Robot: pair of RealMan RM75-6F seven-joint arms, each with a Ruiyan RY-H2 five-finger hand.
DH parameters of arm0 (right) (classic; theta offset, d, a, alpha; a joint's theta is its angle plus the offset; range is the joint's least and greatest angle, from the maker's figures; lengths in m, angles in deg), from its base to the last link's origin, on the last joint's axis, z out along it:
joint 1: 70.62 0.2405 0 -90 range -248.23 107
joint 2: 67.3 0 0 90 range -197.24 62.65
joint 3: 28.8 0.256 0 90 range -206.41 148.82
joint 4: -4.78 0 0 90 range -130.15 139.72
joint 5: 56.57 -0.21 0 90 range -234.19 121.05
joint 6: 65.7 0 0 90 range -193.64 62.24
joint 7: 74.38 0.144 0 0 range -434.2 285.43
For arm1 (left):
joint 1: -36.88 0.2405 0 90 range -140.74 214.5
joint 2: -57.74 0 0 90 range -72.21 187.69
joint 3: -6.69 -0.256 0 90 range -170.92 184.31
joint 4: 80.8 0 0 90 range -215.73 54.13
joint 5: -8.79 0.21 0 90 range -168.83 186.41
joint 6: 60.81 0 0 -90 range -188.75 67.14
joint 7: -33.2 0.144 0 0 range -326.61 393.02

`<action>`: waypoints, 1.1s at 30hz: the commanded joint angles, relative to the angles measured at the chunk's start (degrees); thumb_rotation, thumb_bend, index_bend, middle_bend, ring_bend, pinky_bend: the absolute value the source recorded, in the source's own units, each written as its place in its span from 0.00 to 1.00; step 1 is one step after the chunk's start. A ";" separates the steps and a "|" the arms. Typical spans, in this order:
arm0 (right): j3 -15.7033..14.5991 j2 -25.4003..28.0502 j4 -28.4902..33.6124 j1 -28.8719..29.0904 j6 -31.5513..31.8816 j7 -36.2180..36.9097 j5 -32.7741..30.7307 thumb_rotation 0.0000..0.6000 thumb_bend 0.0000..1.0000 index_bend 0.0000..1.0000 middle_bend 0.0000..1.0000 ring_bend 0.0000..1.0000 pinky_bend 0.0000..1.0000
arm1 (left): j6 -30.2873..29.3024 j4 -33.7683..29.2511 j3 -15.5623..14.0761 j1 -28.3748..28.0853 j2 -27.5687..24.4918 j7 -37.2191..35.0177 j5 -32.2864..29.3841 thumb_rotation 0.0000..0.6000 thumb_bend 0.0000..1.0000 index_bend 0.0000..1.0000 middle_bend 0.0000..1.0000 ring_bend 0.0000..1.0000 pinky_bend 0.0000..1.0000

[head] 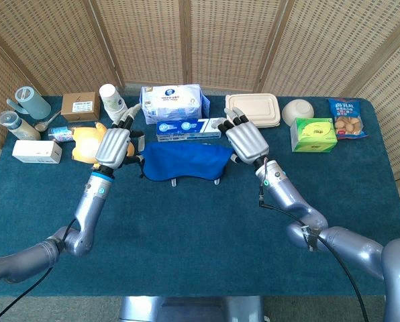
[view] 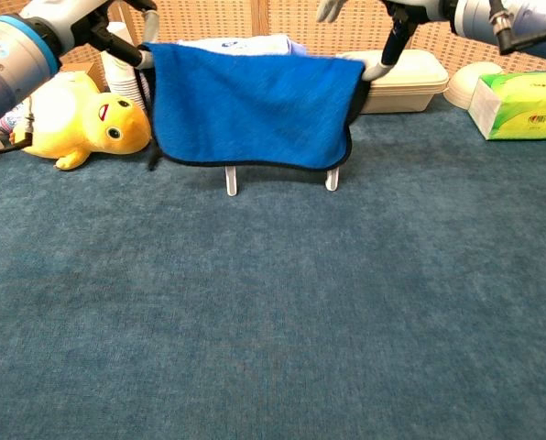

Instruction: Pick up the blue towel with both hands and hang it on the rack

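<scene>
Head view is showing the blue towel (head: 186, 162) draping over the rack (view: 231, 181) between the 2 robot hands. The left robot hand (head: 114, 145) and the right robot hand (head: 247, 139) are resting at its ends with fingers spread, gripping nothing.

Rack (view: 232, 181) top hidden under towel (view: 250, 110)

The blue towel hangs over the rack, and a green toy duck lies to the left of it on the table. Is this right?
Not quite. The toy is yellow, not green, as the chest view shows. The rest holds: the blue towel hangs over the rack, and the toy lies left of it.
</scene>
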 commanded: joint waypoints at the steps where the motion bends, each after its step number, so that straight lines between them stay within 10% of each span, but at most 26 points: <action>1: -0.28 -0.09 -0.35 0.17 0.13 -0.57 0.44 1.00 0.17 0.19 0.20 0.00 0.01 | -0.22 -0.17 -0.08 0.25 -0.22 0.00 0.09 1.00 0.47 0.03 0.00 0.00 0.00; 33: -3.55 2.81 0.21 0.08 1.06 -8.51 4.80 1.00 0.05 0.13 0.16 0.00 0.00 | 4.93 -11.40 -3.16 0.49 -10.66 21.28 -4.39 1.00 0.21 0.00 0.00 0.00 0.00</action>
